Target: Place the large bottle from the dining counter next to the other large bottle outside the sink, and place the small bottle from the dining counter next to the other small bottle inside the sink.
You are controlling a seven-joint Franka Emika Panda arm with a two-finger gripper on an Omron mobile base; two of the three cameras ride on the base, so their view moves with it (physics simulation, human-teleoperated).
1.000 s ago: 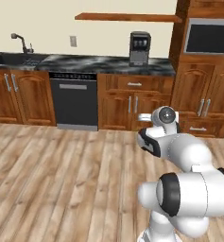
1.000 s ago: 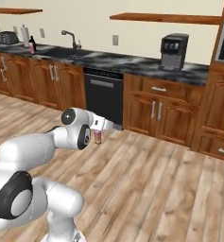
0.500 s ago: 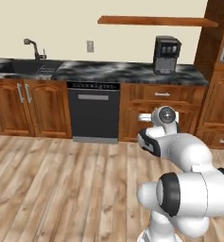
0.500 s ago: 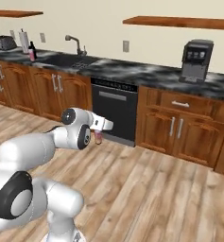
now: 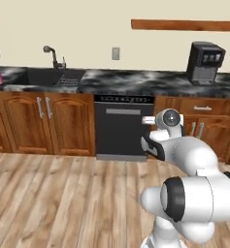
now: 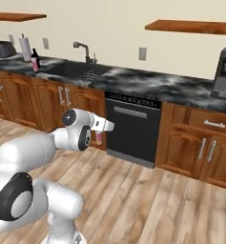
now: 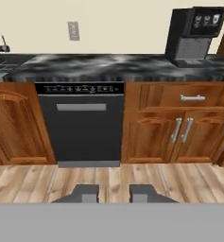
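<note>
Right base view: claw [image 6: 99,138] closed on a pink bottle [image 6: 99,138], dishwasher [image 6: 131,127] at three o'clock.

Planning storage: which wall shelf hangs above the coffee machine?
The shelf right of the faucet, over the coffee machine; the other shelf hangs left, over the toaster.

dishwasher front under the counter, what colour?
The built-in dishwasher has a black door with a grey horizontal handle, clearest in the hand view.
</note>
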